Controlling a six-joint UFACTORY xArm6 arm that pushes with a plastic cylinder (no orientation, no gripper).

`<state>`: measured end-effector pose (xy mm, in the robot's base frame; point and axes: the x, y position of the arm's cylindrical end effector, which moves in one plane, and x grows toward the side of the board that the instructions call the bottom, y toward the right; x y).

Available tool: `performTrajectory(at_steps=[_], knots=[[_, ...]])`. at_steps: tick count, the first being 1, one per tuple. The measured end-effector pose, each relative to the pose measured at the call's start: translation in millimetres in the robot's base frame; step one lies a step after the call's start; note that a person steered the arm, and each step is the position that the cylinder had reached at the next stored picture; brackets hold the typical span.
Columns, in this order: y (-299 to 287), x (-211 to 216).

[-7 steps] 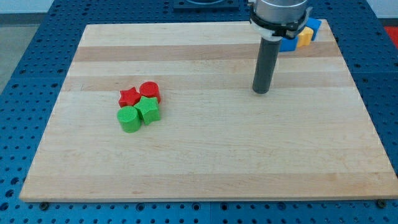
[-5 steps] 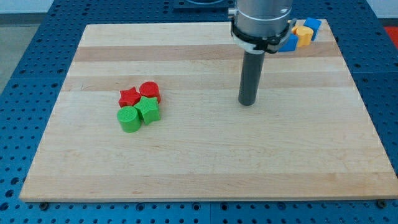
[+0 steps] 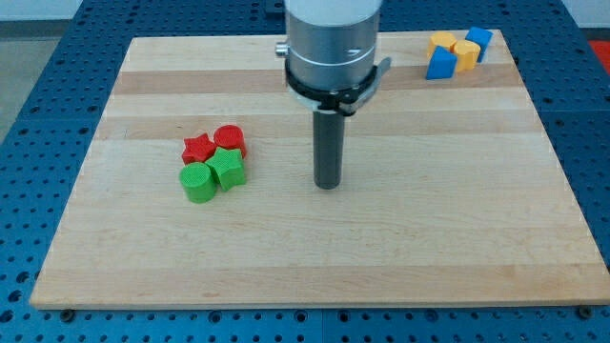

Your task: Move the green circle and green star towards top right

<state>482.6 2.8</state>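
Note:
The green circle [image 3: 198, 182] and the green star [image 3: 228, 168] sit side by side, touching, at the view's left of the wooden board [image 3: 448, 229]. A red star [image 3: 198, 148] and a red circle [image 3: 231, 139] sit right behind them, in one tight cluster. My tip [image 3: 328, 185] rests on the board to the view's right of the cluster, about a hundred pixels from the green star and level with the green circle. It touches no block.
At the board's top right corner stands a small group: a blue block [image 3: 439, 63], two yellow blocks [image 3: 465, 52] [image 3: 442, 40] and another blue block [image 3: 479, 40]. The board lies on a blue perforated table [image 3: 38, 114].
My tip has slid toward the view's left and a little toward the bottom, from near the top right group to the board's middle. No block has moved.

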Motion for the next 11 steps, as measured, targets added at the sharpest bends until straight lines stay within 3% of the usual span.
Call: performTrajectory(at_steps=[3,5,6,11], knots=[[-94.3,44.9],[-167.9,45.8],[-177.9,30.6],[-95.5,-36.0]])
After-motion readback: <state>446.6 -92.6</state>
